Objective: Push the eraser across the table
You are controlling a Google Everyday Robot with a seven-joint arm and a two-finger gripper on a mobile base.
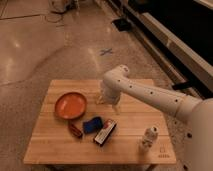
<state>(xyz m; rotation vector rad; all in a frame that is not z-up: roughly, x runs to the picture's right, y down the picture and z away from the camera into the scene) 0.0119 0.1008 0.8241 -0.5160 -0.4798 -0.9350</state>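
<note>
Push not yet begun, eraser [105,132] untouched.
My jaws hang open at frame centre, apart from the eraser lying lower-centre on the table [55,145] — the whole push is left to do.

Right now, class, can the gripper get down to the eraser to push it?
Probably yes: the gripper hangs open above the table just beyond the eraser, nothing between them; the blue object lies to one side.
</note>
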